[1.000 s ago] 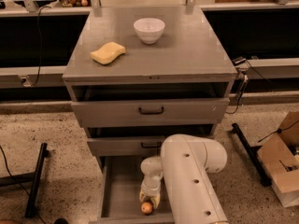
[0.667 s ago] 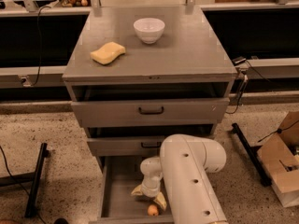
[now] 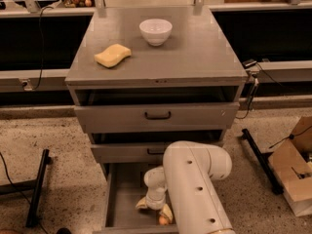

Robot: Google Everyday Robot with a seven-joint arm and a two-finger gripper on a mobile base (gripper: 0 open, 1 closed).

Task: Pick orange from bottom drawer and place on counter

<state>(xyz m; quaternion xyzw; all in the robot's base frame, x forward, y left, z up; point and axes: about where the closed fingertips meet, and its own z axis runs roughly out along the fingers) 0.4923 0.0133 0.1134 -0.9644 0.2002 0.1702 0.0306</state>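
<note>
The bottom drawer [image 3: 113,199] is pulled out, and my white arm reaches down into it. My gripper [image 3: 154,208] is low inside the drawer with its fingers [image 3: 142,204] spread apart, open and holding nothing. The orange [image 3: 163,220] lies on the drawer floor near the front edge, just below the right finger and partly hidden by my arm. The counter [image 3: 195,52] is the grey top of the cabinet, above the drawers.
A white bowl [image 3: 155,31] and a yellow wavy sponge [image 3: 112,55] sit on the counter. The two upper drawers [image 3: 156,115] are slightly open. A cardboard box [image 3: 292,174] stands on the floor at right, and a black stand leg [image 3: 36,186] at left.
The fingers stood open over the orange and have spread a little wider. The orange has shifted slightly right and now lies free beside the right finger.
</note>
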